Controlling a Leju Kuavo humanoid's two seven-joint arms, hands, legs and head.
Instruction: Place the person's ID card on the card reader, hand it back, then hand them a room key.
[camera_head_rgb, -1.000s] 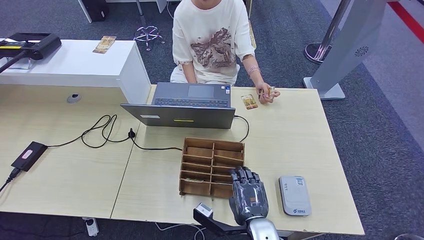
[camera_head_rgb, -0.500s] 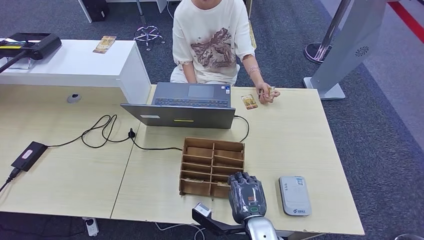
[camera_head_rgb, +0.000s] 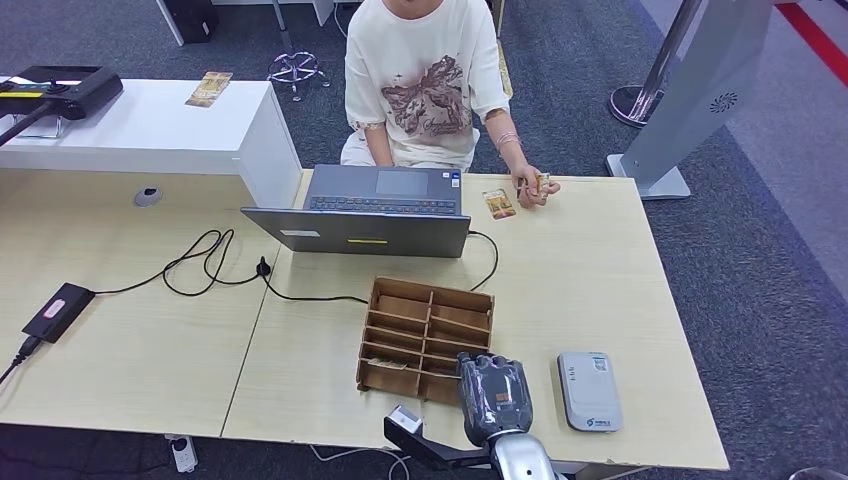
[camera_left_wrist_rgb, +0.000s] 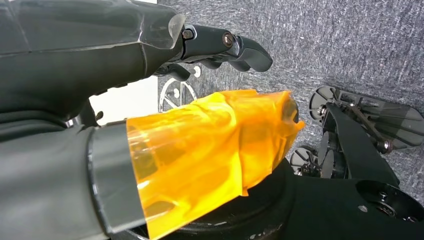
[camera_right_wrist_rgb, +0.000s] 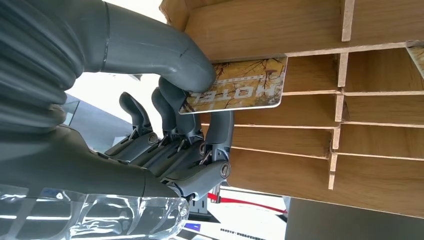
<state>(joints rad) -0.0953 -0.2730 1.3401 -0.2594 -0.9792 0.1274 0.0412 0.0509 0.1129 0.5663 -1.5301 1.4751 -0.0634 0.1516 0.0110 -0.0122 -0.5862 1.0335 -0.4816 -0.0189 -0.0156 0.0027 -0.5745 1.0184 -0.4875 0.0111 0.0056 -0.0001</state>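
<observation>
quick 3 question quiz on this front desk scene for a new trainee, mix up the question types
1. True or false: the right robot hand pinches a card printed HOTEL at the wooden organizer.
2. What lies on the desk beside the person's hand? A) a card B) a phone C) a cup
3. Fill in: the white card reader sits to the organizer's ____ in the head view.

Key: 1 true; 2 A; 3 right

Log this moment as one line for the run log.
right hand: pinching hotel key card at wooden card box | card reader: bare | person's hand: holds card across desk | left hand: holds nothing
</observation>
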